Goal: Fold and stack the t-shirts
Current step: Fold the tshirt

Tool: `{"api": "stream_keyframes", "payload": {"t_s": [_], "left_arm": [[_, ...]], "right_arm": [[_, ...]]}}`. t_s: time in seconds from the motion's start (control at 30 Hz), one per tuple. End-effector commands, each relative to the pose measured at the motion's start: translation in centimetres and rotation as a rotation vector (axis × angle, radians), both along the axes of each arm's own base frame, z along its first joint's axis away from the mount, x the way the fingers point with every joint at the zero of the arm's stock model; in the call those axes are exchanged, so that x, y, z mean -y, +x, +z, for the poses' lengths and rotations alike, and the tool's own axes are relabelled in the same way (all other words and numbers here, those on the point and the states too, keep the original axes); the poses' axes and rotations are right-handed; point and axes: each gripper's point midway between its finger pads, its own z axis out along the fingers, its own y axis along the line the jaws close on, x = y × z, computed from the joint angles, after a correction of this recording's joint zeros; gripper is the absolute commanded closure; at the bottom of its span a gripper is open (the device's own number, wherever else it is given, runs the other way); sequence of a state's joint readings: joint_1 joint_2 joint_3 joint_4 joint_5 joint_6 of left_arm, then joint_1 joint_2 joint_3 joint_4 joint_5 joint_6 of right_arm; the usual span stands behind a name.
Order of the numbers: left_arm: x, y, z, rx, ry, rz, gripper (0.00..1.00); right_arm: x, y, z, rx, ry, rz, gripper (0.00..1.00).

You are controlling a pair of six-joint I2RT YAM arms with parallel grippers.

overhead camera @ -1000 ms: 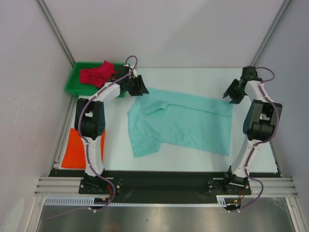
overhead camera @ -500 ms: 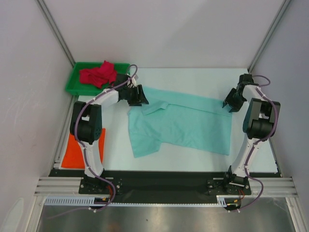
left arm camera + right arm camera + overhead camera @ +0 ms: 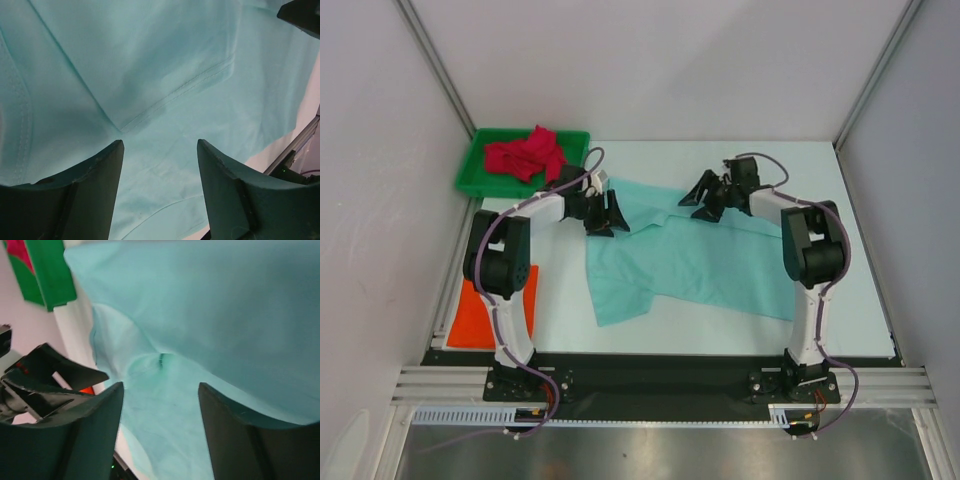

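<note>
The mint green t-shirt (image 3: pixel 710 265) lies spread in the middle of the white surface (image 3: pixel 850 200). Its long axis runs left to right, and the right end sits a little nearer the arms than the left end. At the near left, one part of it juts out toward the arm bases. Along the far edge a strip of cloth is folded over onto the body.

Both arms reach over that far edge. The left gripper (image 3: pixel 605 212) hangs over the shirt's far left corner with its jaws wide apart. Its own camera shows a stitched hem crossing the gap between them. The right gripper (image 3: pixel 705 195) is over the folded strip, near the left one but not touching it. Its jaws are also spread wide, above a small pucker in the fabric. Neither holds any cloth, and I cannot tell whether the tips touch it.

The red t-shirt (image 3: pixel 523 155) sits bunched in the green tray (image 3: pixel 470 172) at the far left corner. The orange t-shirt (image 3: pixel 470 315) lies flat at the left edge, partly hidden behind the left arm.
</note>
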State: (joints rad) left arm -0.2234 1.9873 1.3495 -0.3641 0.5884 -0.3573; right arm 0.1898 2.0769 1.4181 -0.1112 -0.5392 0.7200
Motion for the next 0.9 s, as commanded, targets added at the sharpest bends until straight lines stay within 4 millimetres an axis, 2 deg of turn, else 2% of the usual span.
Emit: {"api": "stream_keyframes", "payload": {"t_s": [0.0,0.03,0.13,0.3,0.43,0.63,0.87], "left_arm": [[-0.6,-0.5,0.9,0.024,-0.018,-0.013,0.34],[-0.7,-0.6,0.6,0.016,-0.016,-0.011,0.34],[-1.2,-0.3,0.0,0.002,-0.013,0.01,0.34],[-1.5,0.1,-0.9,-0.02,-0.013,0.029,0.41],[-1.3,0.1,-1.9,-0.057,-0.028,0.039,0.43],[-0.9,0.5,-2.4,-0.072,-0.052,0.049,0.47],[-0.6,1.1,-2.3,-0.074,-0.068,0.058,0.5]], "right_arm": [[-5.0,0.6,2.9,0.057,0.198,0.1,0.37],[-6.3,0.0,2.3,0.043,0.192,0.129,0.39],[-7.5,-0.5,1.7,0.039,0.188,0.138,0.47],[-7.6,-1.3,-0.4,-0.047,0.216,0.091,0.63],[-8.2,-2.1,-0.9,-0.056,0.202,0.114,0.61],[-7.7,-3.3,-1.6,-0.079,0.157,0.135,0.54],[-8.0,-3.4,-2.7,-0.101,0.156,0.147,0.53]]}}
